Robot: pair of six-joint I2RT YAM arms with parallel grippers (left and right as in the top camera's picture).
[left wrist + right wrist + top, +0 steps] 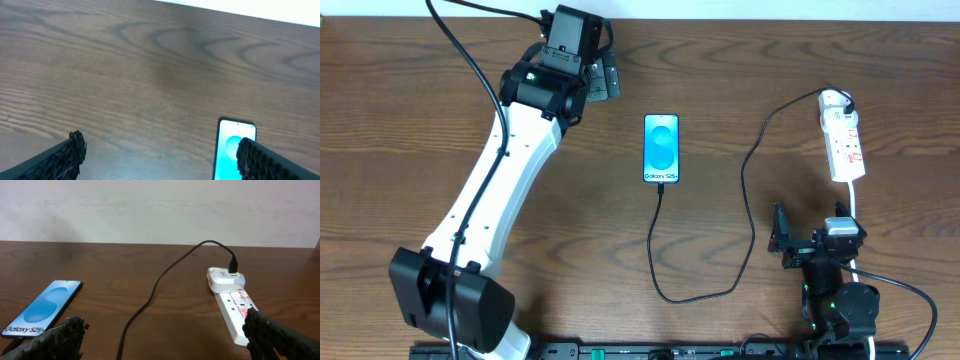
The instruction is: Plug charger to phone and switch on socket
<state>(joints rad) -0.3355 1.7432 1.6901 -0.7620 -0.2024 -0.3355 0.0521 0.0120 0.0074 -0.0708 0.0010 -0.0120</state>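
Left gripper (605, 78) is out at the far side of the table (380, 120), fingers (75, 150) spread wide, holding nothing. Phone (661, 150) lies flat just right of it and a little nearer, screen up and lit blue (in the left wrist view its far end sits beside the right-hand finger).

Charger (752, 190) meets the phone's near edge, loops toward the near side, then climbs to the socket (846, 145) at far right, with its plug (232, 266) seated in the far end.

Right gripper (782, 240) sits at near right, also wide and empty. It is nearer than the socket and left of its white cord (853, 200), and the charger passes just left of it. Switch position: cannot tell.
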